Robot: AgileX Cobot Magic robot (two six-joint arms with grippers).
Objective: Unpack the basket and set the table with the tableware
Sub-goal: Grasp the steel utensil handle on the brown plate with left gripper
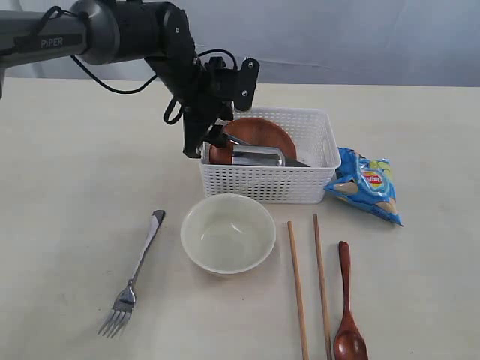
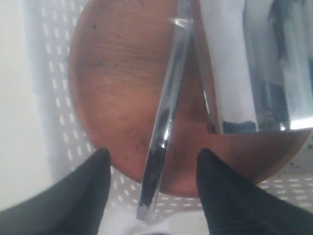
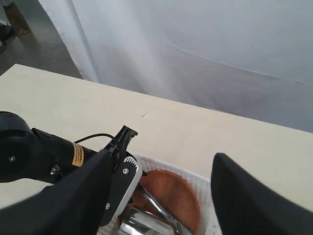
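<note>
The white basket (image 1: 266,182) stands at the table's (image 1: 67,187) middle back. In it a reddish-brown plate (image 1: 259,133) leans, with a steel cup (image 1: 257,156) lying on its side and a steel knife (image 2: 168,117) across the plate (image 2: 117,93). My left gripper (image 1: 213,139) reaches into the basket's left end. It is open (image 2: 152,164), its fingers on either side of the knife's handle without touching it. My right gripper (image 3: 163,155) is open and empty, high above the basket (image 3: 195,180). On the table lie the cream bowl (image 1: 227,231), fork (image 1: 135,274), chopsticks (image 1: 298,289) and wooden spoon (image 1: 347,307).
A blue chips bag (image 1: 365,184) lies right of the basket. The left arm (image 1: 112,30) spans the upper left of the exterior view. The cup (image 2: 254,63) lies close beside the knife.
</note>
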